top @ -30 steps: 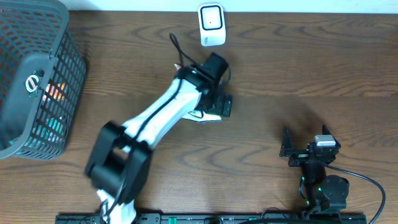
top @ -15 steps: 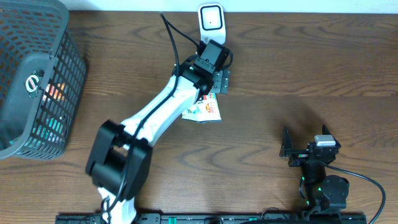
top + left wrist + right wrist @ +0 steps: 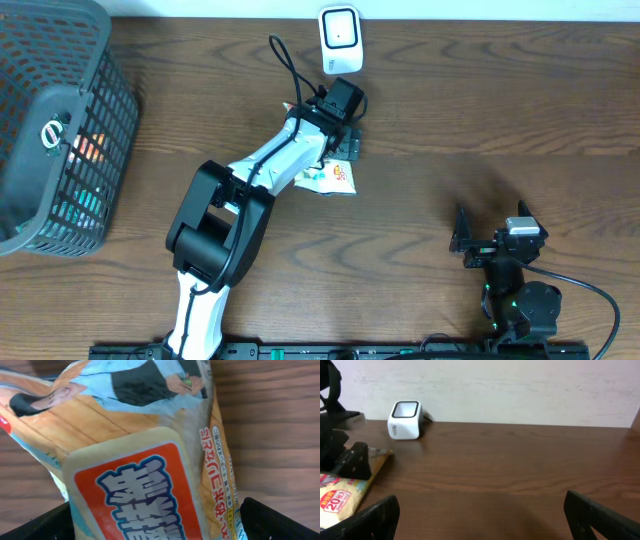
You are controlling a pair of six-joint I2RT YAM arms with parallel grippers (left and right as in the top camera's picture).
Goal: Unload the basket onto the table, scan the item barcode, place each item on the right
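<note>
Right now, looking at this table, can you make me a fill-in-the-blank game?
The scanner is ____ in colour.
The basket stands on the robot's ____ side.
The left gripper, over the packet, is ____.
The right gripper holds ____.
Missing words: white; left; open; nothing.

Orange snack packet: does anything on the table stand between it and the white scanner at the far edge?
Nothing visible does. Bare brown wooden table lies between the orange printed snack packet and the white box-shaped scanner. Only the left tool, open, hangs above the packet's far end.
</note>
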